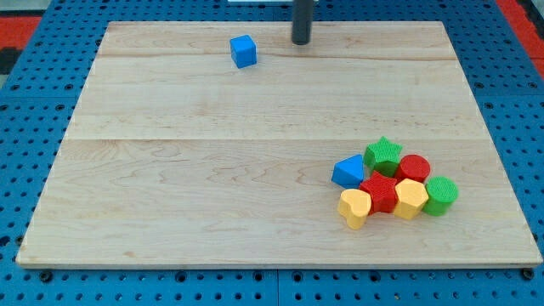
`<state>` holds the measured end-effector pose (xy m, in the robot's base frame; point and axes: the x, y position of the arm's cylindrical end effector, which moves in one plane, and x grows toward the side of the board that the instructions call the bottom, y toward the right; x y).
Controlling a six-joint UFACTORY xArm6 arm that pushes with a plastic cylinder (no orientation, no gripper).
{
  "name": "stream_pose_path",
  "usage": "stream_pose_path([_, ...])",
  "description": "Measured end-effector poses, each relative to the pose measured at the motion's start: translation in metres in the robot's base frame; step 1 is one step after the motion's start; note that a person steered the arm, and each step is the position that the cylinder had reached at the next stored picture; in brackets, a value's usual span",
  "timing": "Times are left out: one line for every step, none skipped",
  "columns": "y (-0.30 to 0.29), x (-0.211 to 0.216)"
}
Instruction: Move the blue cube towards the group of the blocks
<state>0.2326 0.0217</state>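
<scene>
A blue cube [243, 51] sits alone near the view's top, left of centre, on the wooden board [212, 170]. My tip [301, 42] is to the right of the cube, a short gap away, not touching it. The group of blocks lies at the view's lower right: a blue wedge-like block [347, 172], a green star [383, 155], a red cylinder [415, 167], a red block [379, 192], a yellow heart-like block [354, 207], a yellow block [410, 199] and a green cylinder [441, 195], all packed together.
The board lies on a blue pegboard surface [34, 127] that surrounds it on all sides. A red area [17, 21] shows at the view's top left corner.
</scene>
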Motion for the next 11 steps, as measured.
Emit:
stream_pose_path([-0.049, 0.010])
stream_pose_path([-0.056, 0.042])
stream_pose_path([-0.076, 0.019])
stream_pose_path([-0.091, -0.007])
stream_pose_path([-0.099, 0.024])
stream_pose_path([-0.092, 0.064])
stream_pose_path([-0.113, 0.078])
stream_pose_path([-0.106, 0.100])
stream_pose_path([-0.094, 0.134])
stream_pose_path([-0.093, 0.155])
stream_pose_path([-0.053, 0.163])
